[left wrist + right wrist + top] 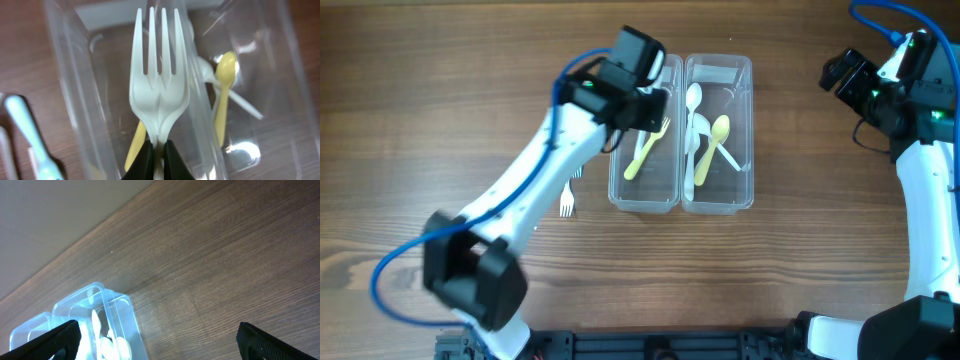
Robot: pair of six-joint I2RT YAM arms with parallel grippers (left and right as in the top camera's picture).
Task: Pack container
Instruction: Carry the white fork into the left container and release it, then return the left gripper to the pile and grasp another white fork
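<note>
Left arm over the left bin, white fork in its grip

Nearest, on the worktop [440, 120]: a loose pale fork [567, 200] lies just left of the container [644, 208], apart from its wall. The container is a clear twin tub standing mid-worktop toward the far edge, with its long sides running near to far. A yellow fork [645, 152] lies slantwise in the left bin. In the right bin a yellow spoon [718, 130] lies among white spoons [694, 97]. The left gripper [156, 155] hangs above the left bin, its dark fingers pinched together on the handle of a white fork [159, 85], tines toward the bin's whitish-strip end. Toward the far right corner, well apart from the container, the right gripper [160, 342] has its fingers spread wide over bare wood.
</note>
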